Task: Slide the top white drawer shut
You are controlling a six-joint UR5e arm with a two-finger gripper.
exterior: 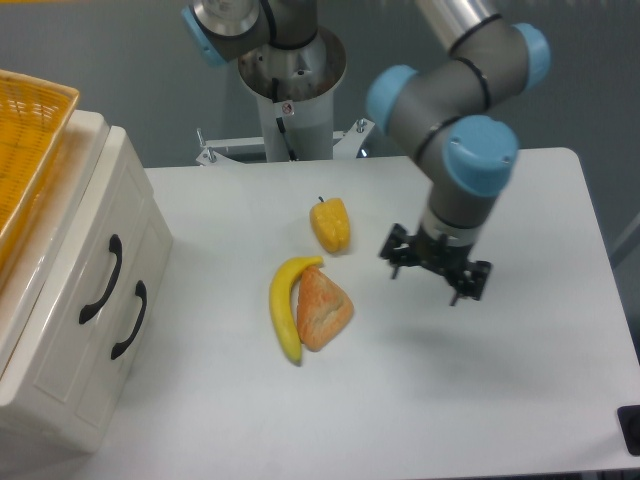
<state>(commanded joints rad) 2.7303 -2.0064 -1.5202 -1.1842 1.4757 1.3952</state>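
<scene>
The top white drawer (112, 225) is the upper of two fronts on the white cabinet (60, 400) at the left, and its curved black handle (100, 279) is in view. Its front looks flush with the lower drawer front (140, 270), with no gap showing. My gripper (434, 274) hangs over the table right of centre, far from the cabinet. It points down, its black fingers spread open, and it holds nothing.
A yellow woven basket (25, 150) sits on top of the cabinet. A yellow pepper (331, 226), a banana (286, 305) and an orange wedge-shaped piece (322, 309) lie mid-table between gripper and cabinet. The arm's base (292, 85) stands at the back.
</scene>
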